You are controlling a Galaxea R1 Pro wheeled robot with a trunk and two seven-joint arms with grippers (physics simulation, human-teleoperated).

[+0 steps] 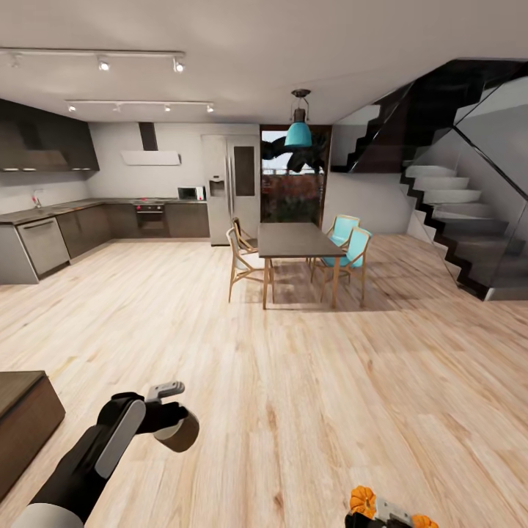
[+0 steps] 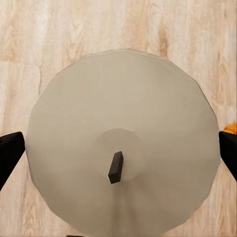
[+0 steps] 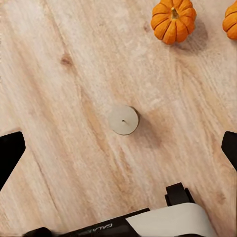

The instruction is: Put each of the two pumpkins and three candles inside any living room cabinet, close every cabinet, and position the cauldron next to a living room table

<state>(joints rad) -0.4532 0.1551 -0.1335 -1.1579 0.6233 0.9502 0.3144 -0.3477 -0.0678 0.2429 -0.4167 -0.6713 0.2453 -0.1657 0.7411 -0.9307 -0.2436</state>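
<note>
Left end effector (image 2: 118,148) clamped on candle (image 2: 123,143), right end effector (image 3: 118,148) spread wide, empty, above second candle (image 3: 123,119), pumpkin (image 3: 173,20) nearby

Table (image 1: 290,240) ahead w/ chairs (image 1: 350,249) round; cabinet (image 1: 26,422) near left.

I see a beige candle (image 2: 123,148) with a black wick, and two ribbed orange pumpkins (image 3: 173,20) on pale streaked wood floor (image 1: 330,381). My cabinet (image 1: 22,425) is dark brown; two chairs (image 1: 350,246) are turquoise.

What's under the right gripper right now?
Bare wood floor with one candle lying free, and two pumpkins beyond it. The second pumpkin is cut off by the frame edge.
</note>
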